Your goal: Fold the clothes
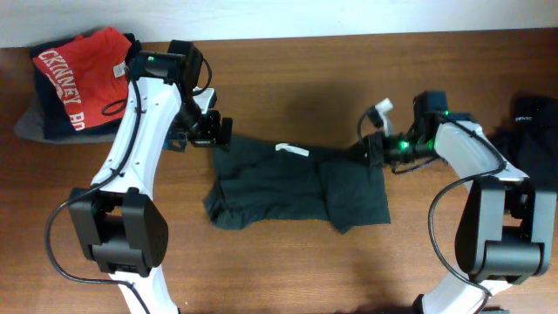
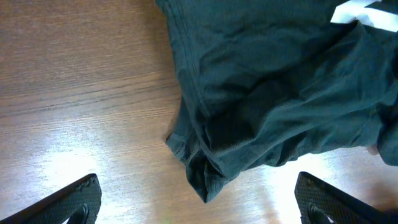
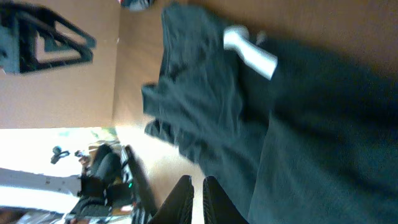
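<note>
While both arms reach in from the near side, a crumpled dark grey-green cloth T-shirt (image 1: 296, 187) lies mid-way along the brown wooden worktop (image 1: 288, 262), partly doubled over, with a small white tag (image 1: 292, 150) at its far edge. The left claw (image 1: 218, 133) hovers at its far-left corner, fingers spread wide around nothing. The right claw (image 1: 370, 146) sits at the far-right edge, fingers pressed almost together; whether they nip cloth, I cannot tell. A black garment (image 1: 534, 131) lies at the right end, and a red shirt with white lettering (image 1: 83, 70) at the far left.

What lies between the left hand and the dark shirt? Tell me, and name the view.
Only air, shown in the left wrist view: the open left hand hovers above the dark shirt's corner.
</note>
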